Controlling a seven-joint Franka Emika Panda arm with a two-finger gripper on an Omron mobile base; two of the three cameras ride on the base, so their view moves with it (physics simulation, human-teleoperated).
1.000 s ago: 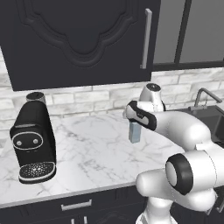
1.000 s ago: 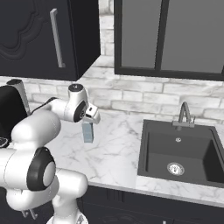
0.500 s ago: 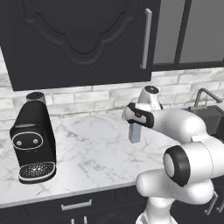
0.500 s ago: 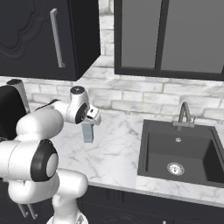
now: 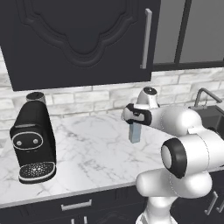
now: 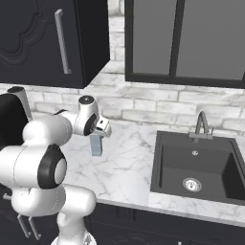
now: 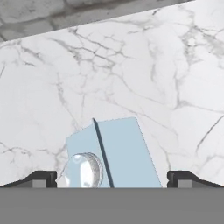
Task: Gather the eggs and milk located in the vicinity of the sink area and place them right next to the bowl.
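The milk [image 5: 134, 133] is a small pale blue carton standing upright on the white marble counter [image 5: 87, 153], left of the sink [image 6: 191, 167]. My gripper [image 5: 134, 125] hangs straight over its top, pointing down, jaws open. In the right base view the gripper [image 6: 97, 137] sits just above the milk [image 6: 96, 146]. In the hand view the milk's [image 7: 116, 153] gabled top with its round cap lies between the two fingertips [image 7: 43, 178], untouched by either. The eggs and the bowl are out of view.
A black coffee machine [image 5: 34, 144] stands at the counter's left end. The sink's slim faucet [image 6: 202, 125] rises by the brick wall. Dark upper cabinets [image 5: 83, 39] hang over the counter. Bare marble lies between the coffee machine and the milk.
The hand stays over the milk while the arm's elbow has shifted slightly. The jaws stay open and the carton has not moved.
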